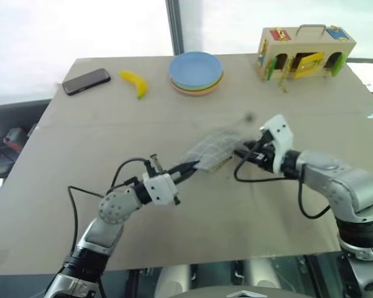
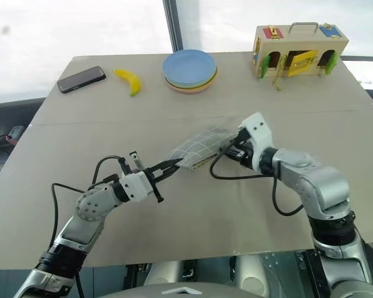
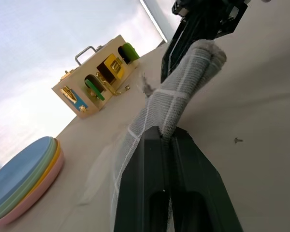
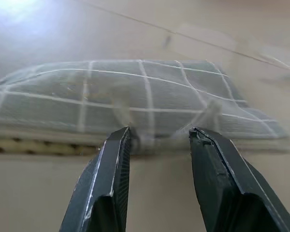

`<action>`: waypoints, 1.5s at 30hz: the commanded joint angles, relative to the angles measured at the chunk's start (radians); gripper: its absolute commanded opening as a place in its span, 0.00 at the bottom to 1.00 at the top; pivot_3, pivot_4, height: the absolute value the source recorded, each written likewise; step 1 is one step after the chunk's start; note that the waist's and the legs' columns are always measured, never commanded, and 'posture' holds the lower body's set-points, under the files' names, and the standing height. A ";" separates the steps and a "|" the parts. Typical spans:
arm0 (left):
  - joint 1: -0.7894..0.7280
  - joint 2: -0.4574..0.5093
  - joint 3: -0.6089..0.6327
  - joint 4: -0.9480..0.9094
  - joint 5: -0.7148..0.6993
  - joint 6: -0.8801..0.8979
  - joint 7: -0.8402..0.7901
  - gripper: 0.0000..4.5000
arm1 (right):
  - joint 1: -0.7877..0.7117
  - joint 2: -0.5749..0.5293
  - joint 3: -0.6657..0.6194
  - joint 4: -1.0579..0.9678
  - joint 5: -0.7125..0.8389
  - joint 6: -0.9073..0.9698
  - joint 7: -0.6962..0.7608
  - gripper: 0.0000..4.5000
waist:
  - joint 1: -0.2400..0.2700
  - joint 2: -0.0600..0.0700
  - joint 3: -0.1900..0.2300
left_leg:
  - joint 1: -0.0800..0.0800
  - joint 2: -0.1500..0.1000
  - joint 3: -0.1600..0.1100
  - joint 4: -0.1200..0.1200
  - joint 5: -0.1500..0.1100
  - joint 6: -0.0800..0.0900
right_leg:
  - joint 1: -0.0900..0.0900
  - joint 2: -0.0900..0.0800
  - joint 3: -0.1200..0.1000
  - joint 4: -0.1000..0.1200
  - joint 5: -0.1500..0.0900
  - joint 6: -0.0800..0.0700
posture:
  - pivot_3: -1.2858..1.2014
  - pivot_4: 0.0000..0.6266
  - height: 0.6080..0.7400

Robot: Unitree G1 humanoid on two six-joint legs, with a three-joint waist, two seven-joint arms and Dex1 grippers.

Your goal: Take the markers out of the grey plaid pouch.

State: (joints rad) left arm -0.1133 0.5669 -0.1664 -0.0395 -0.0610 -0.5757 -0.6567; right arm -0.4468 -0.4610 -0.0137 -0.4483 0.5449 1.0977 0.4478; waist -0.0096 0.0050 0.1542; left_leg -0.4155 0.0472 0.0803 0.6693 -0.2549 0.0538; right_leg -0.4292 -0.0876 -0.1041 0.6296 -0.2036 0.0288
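Here the broad tan desk [image 1: 193, 211] takes up most of the scene, with bright windows and a dark frame post behind its far edge. Both arms reach inward over its middle, bent at the elbow so that the two pincers nearly face each other, each pointing roughly level. Between them the grey plaid pouch [image 2: 196, 148] is held up off the desk, tilted, its yellowish lining showing along the lower edge. The left pincer [image 2: 168, 166] is clamped tight on the pouch's near corner, its two black fingers pressed together over the fabric in the left wrist view. The right pincer [image 2: 231, 149] sits at the pouch's other end; in the right wrist view its fingers [image 4: 106, 179] stand apart with the pouch's edge just past their tips, and whether they touch the fabric cannot be told. Along the far side of the desk stand a wooden latch box [image 1: 304, 53] at the right, a stack of coloured plates [image 1: 196, 72] in the middle, then a yellow banana [image 1: 135, 82] and a black phone [image 1: 86, 81] toward the left.
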 commanded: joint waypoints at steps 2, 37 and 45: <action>-0.020 0.011 0.017 -0.085 -0.017 0.037 -0.017 0.00 | -0.034 0.052 -0.033 -0.004 0.039 0.047 -0.040 0.43 | -0.003 0.000 0.000 | 0.001 0.001 0.000 0.000 0.000 0.000 | 0.000 0.001 0.000 0.001 0.000 0.000 | 0.52 0.24 1.00; 0.035 0.020 0.037 -0.265 -0.275 0.221 -0.190 0.00 | -0.021 0.078 -0.109 0.289 -0.168 -0.337 -0.181 0.01 | -0.001 0.000 0.000 | 0.001 -0.001 0.004 0.000 0.000 0.000 | -0.002 0.001 0.005 0.002 0.000 0.001 | 0.52 0.24 1.00; 0.022 -0.083 0.026 -0.424 -0.434 0.485 -0.088 0.00 | 0.029 -0.053 -0.116 0.103 -0.093 -0.272 -0.041 0.16 | 0.008 -0.001 0.001 | 0.000 -0.001 0.003 0.000 0.000 0.000 | -0.002 0.001 0.006 0.002 0.000 0.001 | 0.52 0.24 1.00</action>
State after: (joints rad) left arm -0.0646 0.4975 -0.1583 -0.3986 -0.4125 -0.1297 -0.7584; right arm -0.4172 -0.4889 -0.0951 -0.2519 0.4180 0.8080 0.3689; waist -0.0017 0.0043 0.1549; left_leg -0.4150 0.0469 0.0833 0.6695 -0.2547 0.0537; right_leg -0.4307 -0.0870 -0.0977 0.6320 -0.2039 0.0295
